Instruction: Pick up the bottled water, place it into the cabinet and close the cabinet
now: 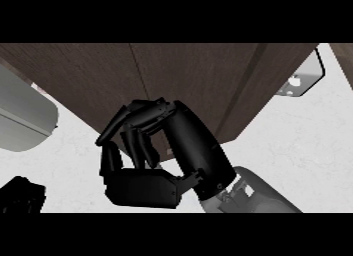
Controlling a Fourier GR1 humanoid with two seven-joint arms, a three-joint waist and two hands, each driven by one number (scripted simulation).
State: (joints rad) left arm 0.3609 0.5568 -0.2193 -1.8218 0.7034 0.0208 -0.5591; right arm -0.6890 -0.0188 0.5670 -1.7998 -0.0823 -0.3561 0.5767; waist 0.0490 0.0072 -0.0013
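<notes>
At the far left there is a big grey rounded thing (pixel 16 117) that comes in from the edge. I cannot tell what it is. Below it, in the bottom left corner, a small bit of the left hand (pixel 16 196) shows. It is just a black lump down there, and I cannot tell how its fingers are.

In the middle is the right hand (pixel 153 165), black and big in the view. Its grey forearm (pixel 256 195) comes up from the bottom edge, a little to the right. The fingers (pixel 135 127) are bent and bunched close together, with the tips pointing down toward the palm. I can see nothing held inside them.

Behind the hand is the brown wooden cabinet (pixel 186 80). It fills the top of the view (a thin line runs down its front). The hand sits in front of its lower part.

To the right, a shiny silver thing (pixel 304 77) sticks out beside the cabinet. The white speckled counter (pixel 312 150) lies below.

The bottled water cannot be seen anywhere.
</notes>
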